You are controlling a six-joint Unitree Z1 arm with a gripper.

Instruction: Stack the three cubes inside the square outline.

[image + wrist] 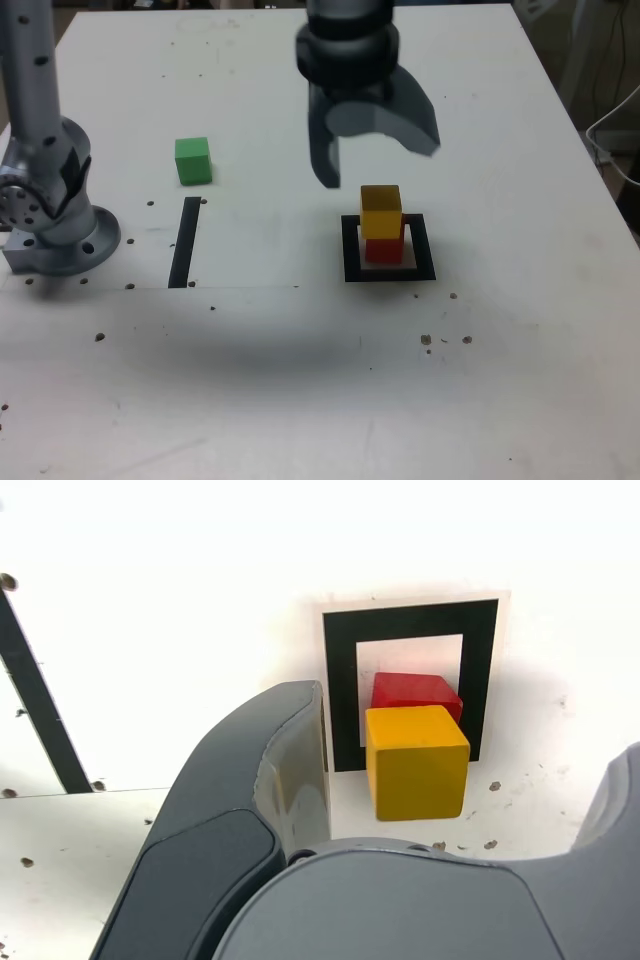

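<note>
A white tabletop (pixel 250 400) bears a green cube (pixel 193 162), a black strip (pixel 185 242) and a square outline (pixel 353 250).

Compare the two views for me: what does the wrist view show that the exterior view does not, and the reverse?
Only the wrist view: no extra object, just a close look at the gripper.
Only the exterior view: the green cube and the arm's base.
Both: the yellow cube on the red cube, the square outline, the black strip and the open gripper.
</note>
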